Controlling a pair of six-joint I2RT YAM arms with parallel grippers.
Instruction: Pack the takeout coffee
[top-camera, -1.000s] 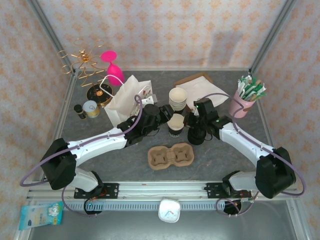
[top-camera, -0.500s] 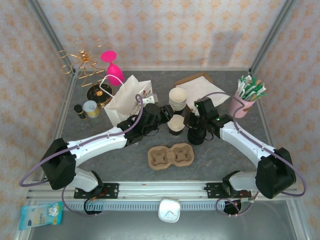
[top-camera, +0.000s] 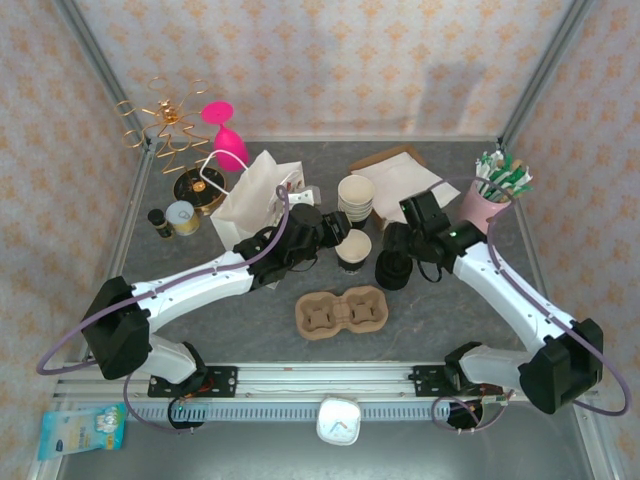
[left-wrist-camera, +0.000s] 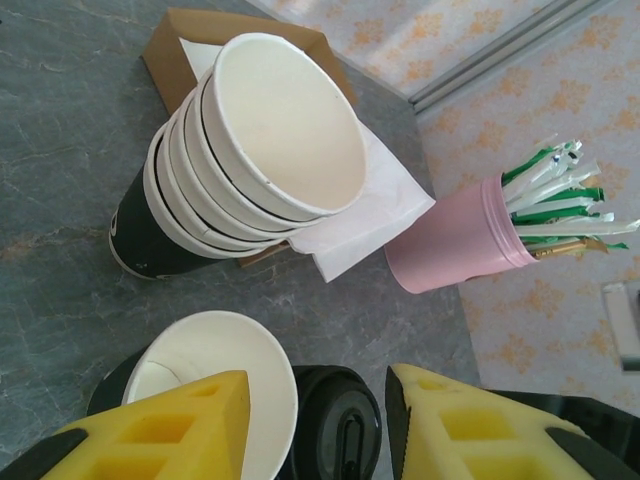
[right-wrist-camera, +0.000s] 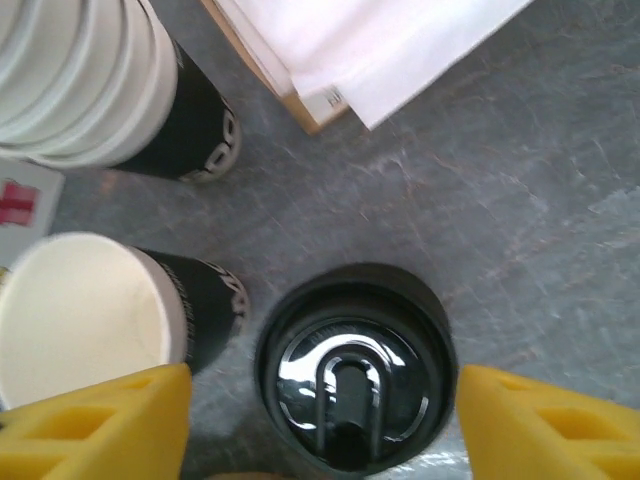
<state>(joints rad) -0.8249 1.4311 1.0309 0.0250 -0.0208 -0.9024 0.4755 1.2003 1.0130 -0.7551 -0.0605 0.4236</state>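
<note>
No lidded takeout coffee is in view. A single lidless cup (top-camera: 352, 245) (left-wrist-camera: 215, 375) (right-wrist-camera: 85, 310), cream inside with a black sleeve, stands mid-table. To its right sits a stack of black lids (top-camera: 391, 270) (right-wrist-camera: 350, 385) (left-wrist-camera: 335, 420). My left gripper (top-camera: 335, 238) (left-wrist-camera: 318, 425) is open; one finger overlaps the cup's mouth, the other sits beyond the lids. My right gripper (top-camera: 402, 250) (right-wrist-camera: 325, 430) is open above the lid stack, one finger on each side, holding nothing. The brown cup carrier (top-camera: 341, 311) lies in front with nothing in its slots.
A stack of lidless cups (top-camera: 356, 192) (left-wrist-camera: 270, 140) (right-wrist-camera: 90, 80) stands just behind. A pink cup of straws (top-camera: 483, 208) is at the right, napkins on a brown box (top-camera: 395, 170) at the back, and a white paper bag (top-camera: 250, 195) and a pink goblet (top-camera: 225, 135) at the left.
My right gripper was shut over the lid stack; it has opened, and its wrist has drawn up and back to the right. The left gripper stays by the single cup.
</note>
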